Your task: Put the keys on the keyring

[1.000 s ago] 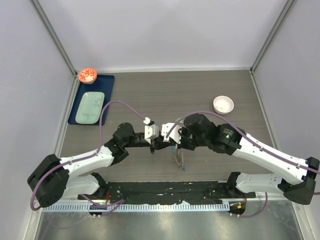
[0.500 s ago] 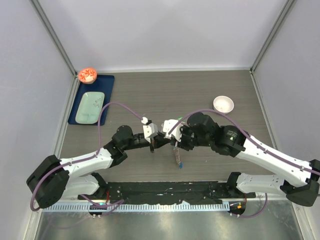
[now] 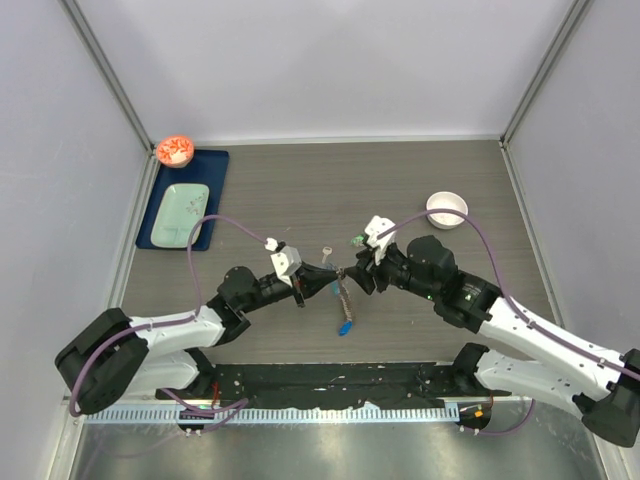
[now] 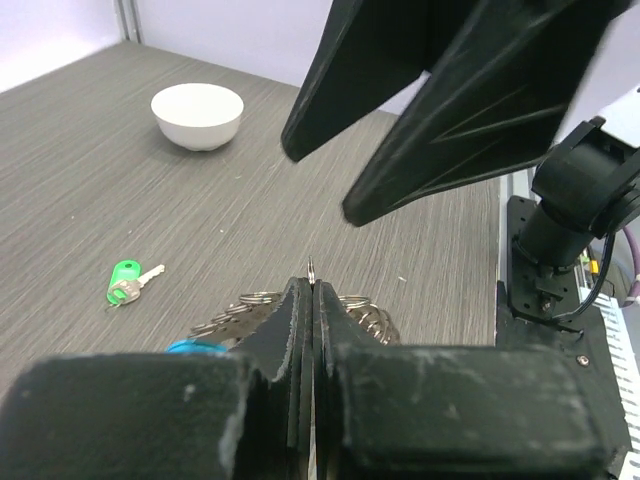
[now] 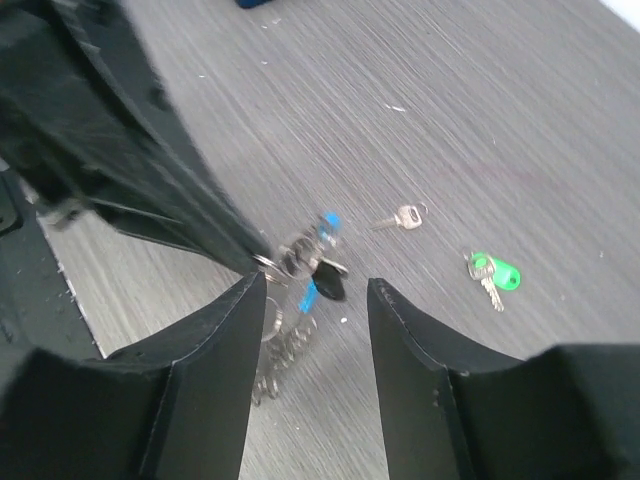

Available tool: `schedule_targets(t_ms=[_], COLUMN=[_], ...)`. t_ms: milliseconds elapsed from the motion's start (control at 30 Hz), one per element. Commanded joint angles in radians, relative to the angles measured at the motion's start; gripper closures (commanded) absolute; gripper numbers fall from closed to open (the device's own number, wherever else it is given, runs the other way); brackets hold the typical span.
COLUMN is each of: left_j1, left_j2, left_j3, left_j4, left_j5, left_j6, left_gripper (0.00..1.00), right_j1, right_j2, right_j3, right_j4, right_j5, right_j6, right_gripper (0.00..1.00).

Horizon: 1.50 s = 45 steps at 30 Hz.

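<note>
The left pincer (image 4: 312, 286) is pressed fully closed, its two flat fingers meeting with no gap, and it grips a thin metal ring at the top of the keyring (image 3: 342, 296). From that grip the silvery chain loops hang down with the blue strap and tag below (whether the lowest links touch the surface (image 3: 300, 190) cannot be told). The right pincer (image 5: 315, 285) faces it from 3 o'clock and stands about half open, holding nothing; in its own wrist view the keyring hangs in the gap between its fingers, apart from both. Both keys lie flat on the surface, off the ring: the silver key (image 5: 405, 216) at 11 o'clock from the keyring in the top view, the green-headed key (image 5: 495, 272) at 1 o'clock, near each other but apart. The white bowl (image 3: 447, 209) sits farther off at 2 o'clock.
</note>
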Motion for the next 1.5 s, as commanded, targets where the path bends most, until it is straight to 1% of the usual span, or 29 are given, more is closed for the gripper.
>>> schedule_targets(t_ms=[0, 67, 100, 200, 300, 400, 600, 833, 1167, 1267, 1300, 1367, 1400, 1467], left_j1=[0.003, 0.002, 0.002, 0.002, 0.002, 0.002, 0.002, 0.002, 0.002, 0.002, 0.002, 0.002, 0.002, 0.002], left_j2=[-0.036, -0.041, -0.044, -0.038, -0.029, -0.021, -0.02, -0.01, 0.028, 0.034, 0.033, 0.033, 0.033, 0.03], left_j3=[-0.012, -0.024, -0.026, -0.026, -0.027, -0.029, -0.029, -0.021, -0.015, -0.017, -0.017, -0.018, -0.021, -0.029], left_j4=[0.159, 0.184, 0.188, 0.188, 0.208, 0.234, 0.244, 0.26, 0.31, 0.326, 0.33, 0.33, 0.33, 0.33], left_j5=[-0.041, -0.053, -0.061, -0.067, -0.071, -0.076, -0.088, -0.068, -0.048, -0.047, -0.044, -0.044, -0.045, -0.047], left_j6=[-0.022, -0.036, -0.039, -0.048, -0.062, -0.077, -0.09, -0.114, -0.148, -0.153, -0.153, -0.154, -0.153, -0.15], left_gripper=[1.0, 1.0, 1.0, 1.0, 1.0, 1.0, 1.0, 1.0, 1.0, 1.0, 1.0, 1.0, 1.0, 1.0], right_j1=[-0.1, -0.139, -0.146, -0.158, -0.158, -0.161, -0.175, -0.192, -0.195, -0.195, -0.195, -0.195, -0.196, -0.195], right_j2=[-0.038, -0.036, -0.036, -0.029, -0.002, 0.016, 0.037, 0.031, 0.071, 0.083, 0.083, 0.08, 0.077, 0.074], right_j3=[-0.117, -0.179, -0.195, -0.25, -0.272, -0.292, -0.31, -0.341, -0.35, -0.353, -0.355, -0.353, -0.347, -0.335], right_j4=[0.287, 0.371, 0.423, 0.505, 0.564, 0.615, 0.666, 0.726, 0.809, 0.815, 0.815, 0.804, 0.796, 0.754], right_j5=[-0.109, -0.168, -0.182, -0.231, -0.259, -0.255, -0.273, -0.268, -0.347, -0.351, -0.348, -0.341, -0.339, -0.339], right_j6=[0.175, 0.23, 0.243, 0.292, 0.318, 0.335, 0.356, 0.388, 0.438, 0.442, 0.445, 0.439, 0.435, 0.405], right_gripper=[0.49, 0.5, 0.51, 0.53, 0.54, 0.54, 0.55, 0.6, 0.6, 0.68, 0.75, 0.83, 0.92, 0.98])
